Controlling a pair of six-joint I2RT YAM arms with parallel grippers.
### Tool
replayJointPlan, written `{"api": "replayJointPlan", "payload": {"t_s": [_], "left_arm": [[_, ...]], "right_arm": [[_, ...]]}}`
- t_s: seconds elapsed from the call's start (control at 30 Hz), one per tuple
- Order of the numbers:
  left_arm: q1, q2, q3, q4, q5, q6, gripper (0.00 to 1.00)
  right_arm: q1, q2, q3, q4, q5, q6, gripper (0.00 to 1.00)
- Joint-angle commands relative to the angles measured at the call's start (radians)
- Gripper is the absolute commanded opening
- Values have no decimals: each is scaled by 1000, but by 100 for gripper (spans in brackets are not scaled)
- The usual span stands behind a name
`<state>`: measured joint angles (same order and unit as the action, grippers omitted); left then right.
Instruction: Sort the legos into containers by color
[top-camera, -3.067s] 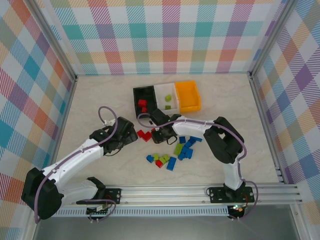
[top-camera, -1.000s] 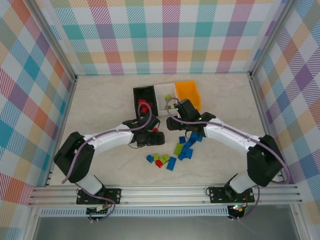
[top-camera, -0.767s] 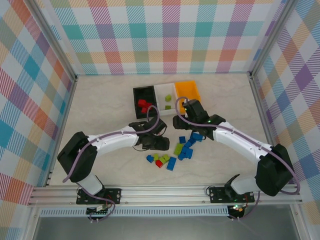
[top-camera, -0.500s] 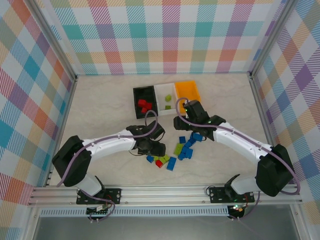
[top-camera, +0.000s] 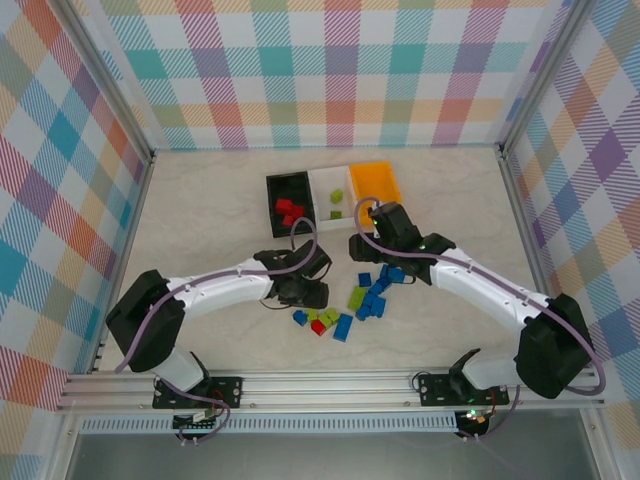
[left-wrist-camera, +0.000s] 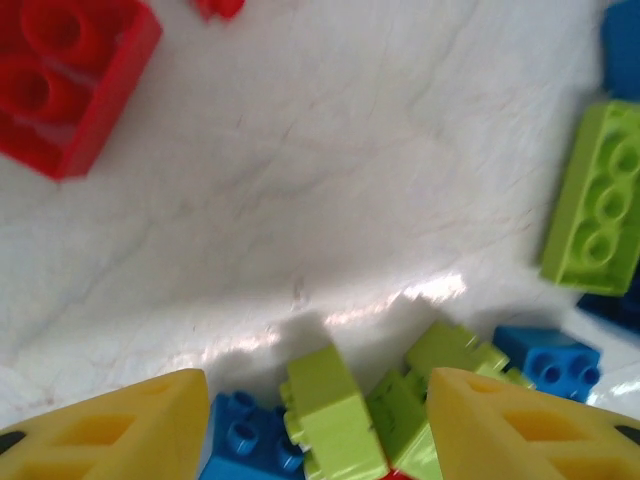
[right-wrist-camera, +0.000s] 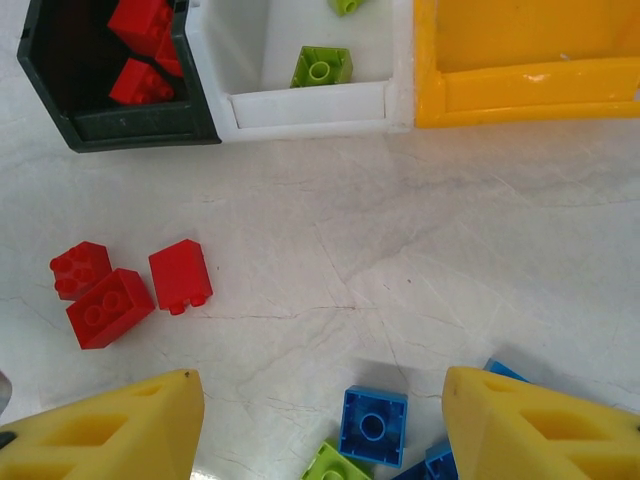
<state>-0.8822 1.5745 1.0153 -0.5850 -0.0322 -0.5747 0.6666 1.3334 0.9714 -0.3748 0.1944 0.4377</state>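
At the far side of the desk (top-camera: 200, 200), three bins sit side by side: the black bin (right-wrist-camera: 120, 125), the white bin (right-wrist-camera: 300, 110) and the orange bin (right-wrist-camera: 520, 85). I think the job is less than half done. A few red bricks (top-camera: 287, 210) lie in the black bin, and two green bricks (right-wrist-camera: 321, 66) lie in the white bin. I can see nothing in the orange bin, so I guess the blue ones belong there and none have gone in yet.

Most of the bricks are out on the desk, nearer the arms. The loose pile (top-camera: 350, 305) has lots of blue, some green and a bit of red. Three loose red bricks (right-wrist-camera: 110, 300) lie near the black bin.

The left fingers (left-wrist-camera: 120, 430) are down at the pile. They are spread apart on both sides of one green brick (left-wrist-camera: 330, 420) and are not touching it. The right fingers (right-wrist-camera: 110, 430) are apart too and hold nothing. They hang over the bare desk between the bins and the pile.
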Motion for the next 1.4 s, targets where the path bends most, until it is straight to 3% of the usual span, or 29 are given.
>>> {"api": "replayJointPlan", "payload": {"t_s": [0.0, 0.37, 0.57, 0.9, 1.2, 1.37], "left_arm": [[-9, 24, 43, -72, -51, 54, 58], [-85, 106, 5, -88, -67, 42, 45], [-105, 99, -22, -105, -71, 30, 46], [-118, 79, -14, -128, -109, 1, 30], [-51, 78, 140, -122, -152, 20, 24], [25, 173, 403, -80, -204, 67, 23]], "right_arm": [[-6, -30, -19, 11, 19, 9, 65], [-8, -47, -34, 17, 22, 12, 65], [-9, -57, -43, 14, 27, 13, 65], [-11, -55, -54, 27, 20, 24, 65], [-22, -97, -67, 16, 57, 34, 65], [-37, -139, -100, 16, 96, 62, 65]]}}
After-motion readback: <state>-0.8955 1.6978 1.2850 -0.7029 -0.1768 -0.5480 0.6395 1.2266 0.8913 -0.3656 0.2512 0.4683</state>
